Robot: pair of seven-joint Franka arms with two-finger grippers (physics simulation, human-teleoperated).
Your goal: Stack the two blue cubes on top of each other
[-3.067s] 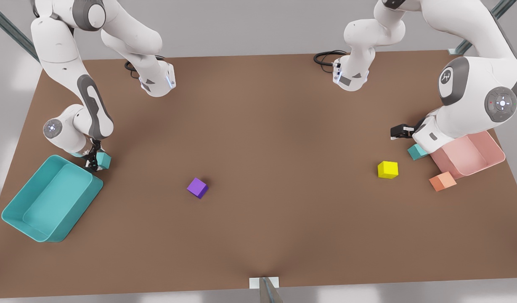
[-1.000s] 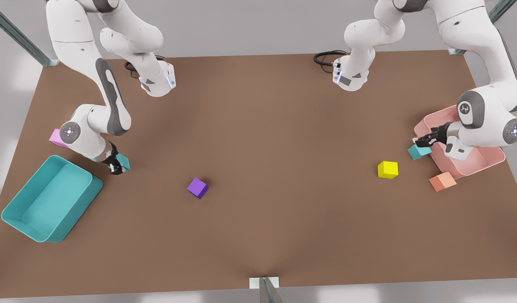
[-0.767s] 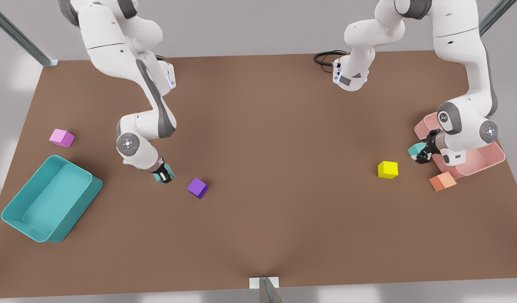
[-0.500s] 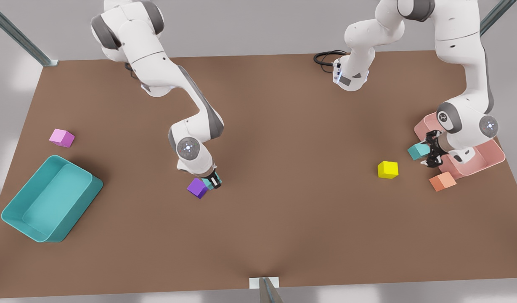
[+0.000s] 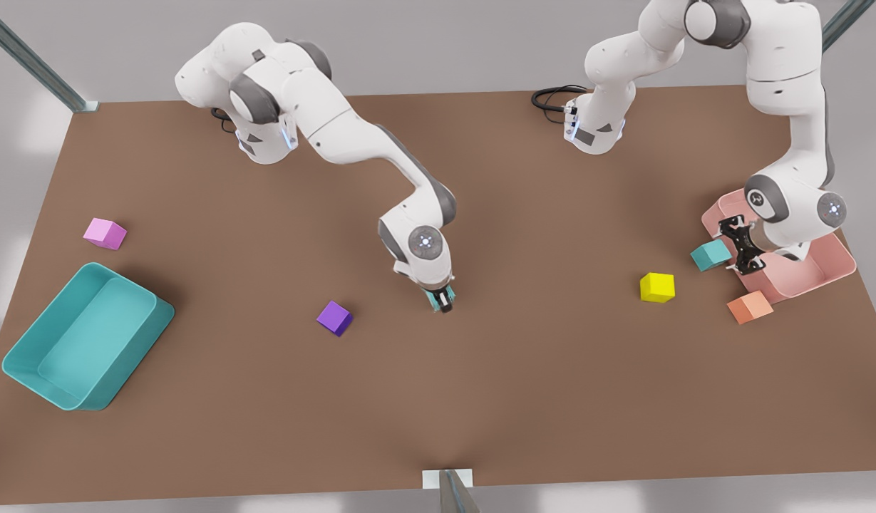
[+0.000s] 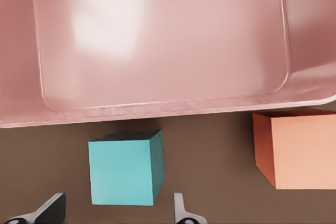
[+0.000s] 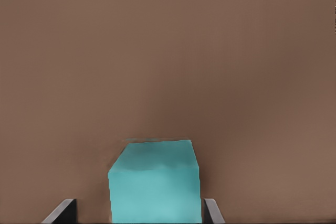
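Note:
One blue cube (image 5: 433, 298) (image 7: 155, 182) hangs just above the table's middle, with my right gripper (image 5: 442, 301) (image 7: 137, 213) shut on it. The other blue cube (image 5: 709, 255) (image 6: 126, 169) rests on the table against the pink bin's (image 5: 840, 260) outer wall, at the front view's right. My left gripper (image 5: 741, 246) (image 6: 118, 213) hovers over it, open, and its fingers (image 6: 52, 211) stand on either side of the cube with gaps.
An orange cube (image 5: 750, 307) (image 6: 296, 150) lies close to the pink bin (image 6: 157, 51), and a yellow cube (image 5: 656, 287) sits toward the middle. A purple cube (image 5: 335, 318), a pink cube (image 5: 105, 233) and a large teal bin (image 5: 24, 370) are at the front view's left.
My right gripper has carried its blue cube from beside the teal bin past the purple cube to the table's middle. My left gripper turned beside the other blue cube, which stayed put.

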